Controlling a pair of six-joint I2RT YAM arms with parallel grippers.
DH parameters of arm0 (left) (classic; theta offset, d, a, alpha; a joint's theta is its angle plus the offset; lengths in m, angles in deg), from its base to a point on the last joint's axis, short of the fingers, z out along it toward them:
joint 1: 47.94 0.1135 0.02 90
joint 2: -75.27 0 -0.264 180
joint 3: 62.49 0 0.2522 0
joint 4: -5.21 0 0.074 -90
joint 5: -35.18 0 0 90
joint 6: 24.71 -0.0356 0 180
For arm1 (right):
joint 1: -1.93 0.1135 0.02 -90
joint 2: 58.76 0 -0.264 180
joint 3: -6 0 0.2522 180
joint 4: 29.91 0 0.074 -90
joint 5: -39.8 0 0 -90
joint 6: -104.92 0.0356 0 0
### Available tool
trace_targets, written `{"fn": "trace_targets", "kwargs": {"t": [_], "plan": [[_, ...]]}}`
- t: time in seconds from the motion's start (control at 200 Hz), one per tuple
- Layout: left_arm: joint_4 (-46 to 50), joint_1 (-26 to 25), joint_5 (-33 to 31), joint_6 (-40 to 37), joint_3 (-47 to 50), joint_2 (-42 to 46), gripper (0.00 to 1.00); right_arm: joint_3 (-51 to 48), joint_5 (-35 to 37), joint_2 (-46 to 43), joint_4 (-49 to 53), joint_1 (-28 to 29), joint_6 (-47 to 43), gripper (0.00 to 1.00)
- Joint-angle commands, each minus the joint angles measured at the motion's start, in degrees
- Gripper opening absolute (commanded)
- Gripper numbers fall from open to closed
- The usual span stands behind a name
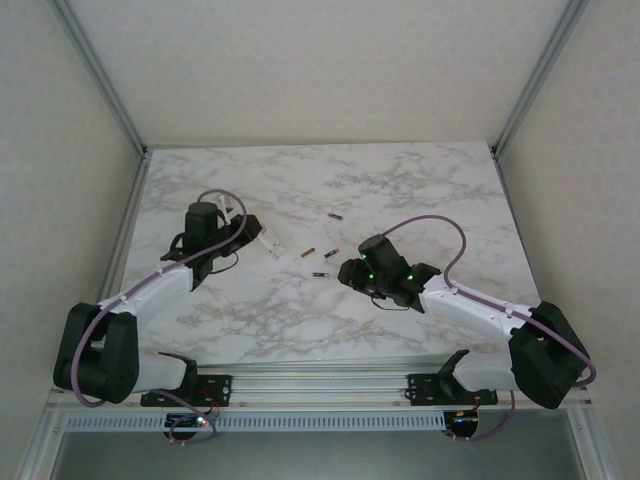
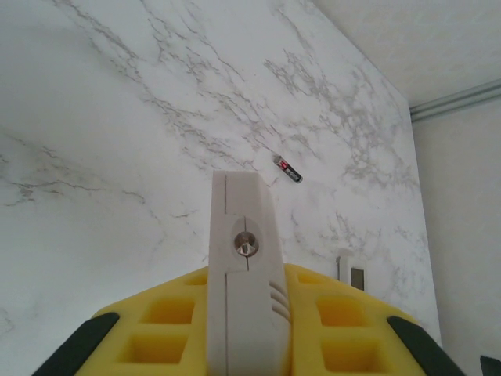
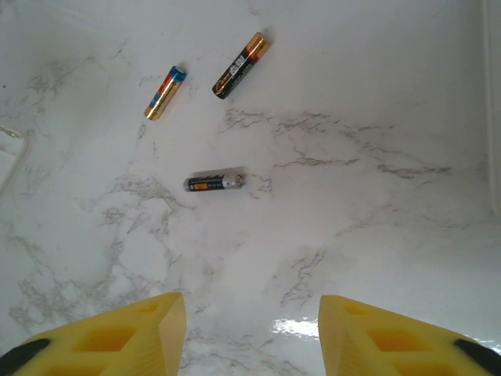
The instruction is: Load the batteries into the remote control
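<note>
Batteries (image 1: 320, 274) lay loose on the marble surface (image 3: 391, 117). Three were ahead of the right tool (image 3: 252, 321), the nearest battery (image 3: 214, 182) apart from the other two. A fourth battery (image 2: 287, 168) lay beyond the left tool (image 2: 244, 313). The right tool was released, holding nothing. The left tool was clenched on the white remote control (image 2: 243, 258), held edge-on.

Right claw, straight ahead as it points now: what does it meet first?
Likely the dark-and-silver battery ahead of the open right claw; depth is unclear, so bare tabletop might come first.
</note>
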Motion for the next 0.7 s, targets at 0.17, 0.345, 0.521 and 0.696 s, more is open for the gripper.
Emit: {"fn": "trace_targets", "kwargs": {"t": [0.17, 0.345, 0.521, 0.696], "plan": [[-16.50, 0.51, -12.02, 11.14, 11.14, -4.14, 0.04, 2.65, 3.06, -1.58, 3.07, 0.42, -0.90, 0.52], [-25.57, 0.28, -9.16, 15.41, 14.36, -8.49, 0.06, 2.32, 4.10, -2.81, 4.22, 0.47, -0.23, 0.53], [-25.56, -0.07, -4.75, 14.11, 15.49, -11.24, 0.13, 1.46, 4.83, -4.71, 5.04, 0.48, 0.71, 0.55], [-22.75, -0.72, -6.04, 15.33, 20.94, -6.03, 0.37, 1.95, 5.17, -5.81, 6.18, 0.49, 0.78, 0.56]]}}
